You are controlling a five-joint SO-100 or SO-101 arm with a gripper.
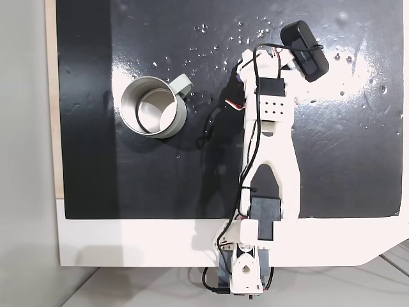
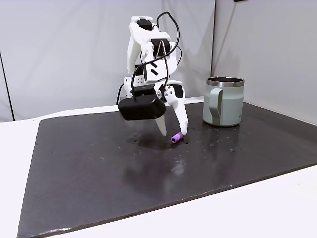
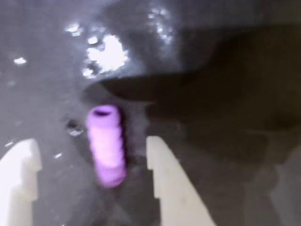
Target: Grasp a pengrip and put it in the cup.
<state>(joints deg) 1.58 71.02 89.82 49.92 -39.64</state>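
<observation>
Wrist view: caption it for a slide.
Open gripper straddles the light-purple ribbed pengrip lying on the black mat.

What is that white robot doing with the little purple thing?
A white robot arm is reaching down to a small purple pen grip lying on the black mat. Its open gripper has one of its fingers on each side of the grip, which sits nearer one of them, but they have not closed on it. The cup stands off to the side, waiting, and looks empty from above.
</observation>
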